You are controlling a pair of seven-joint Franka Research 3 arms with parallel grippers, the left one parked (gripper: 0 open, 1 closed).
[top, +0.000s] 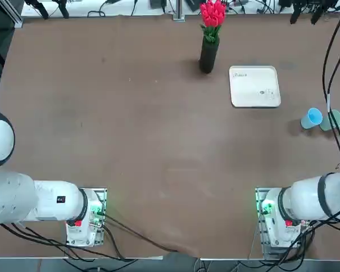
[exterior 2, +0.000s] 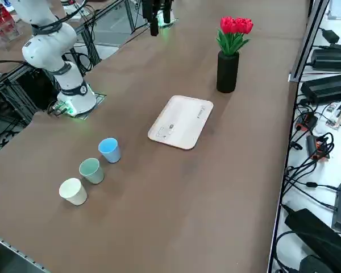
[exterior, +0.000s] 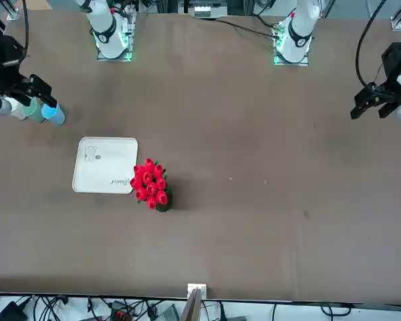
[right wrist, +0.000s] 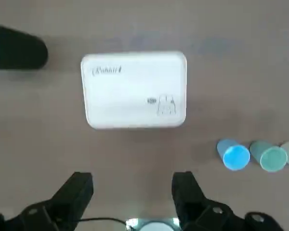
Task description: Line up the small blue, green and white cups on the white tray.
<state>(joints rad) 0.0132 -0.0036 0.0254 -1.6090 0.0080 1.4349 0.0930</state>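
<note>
The brown table (top: 158, 141) is overhung by the wide-open, empty right gripper (right wrist: 132, 177); viewed from overhead, three cups (top: 311, 118) are placed at the white tray's (top: 254, 86) four o'clock.

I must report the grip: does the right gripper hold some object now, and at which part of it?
Nothing is held: the right gripper is above the table, its fingers open.
</note>
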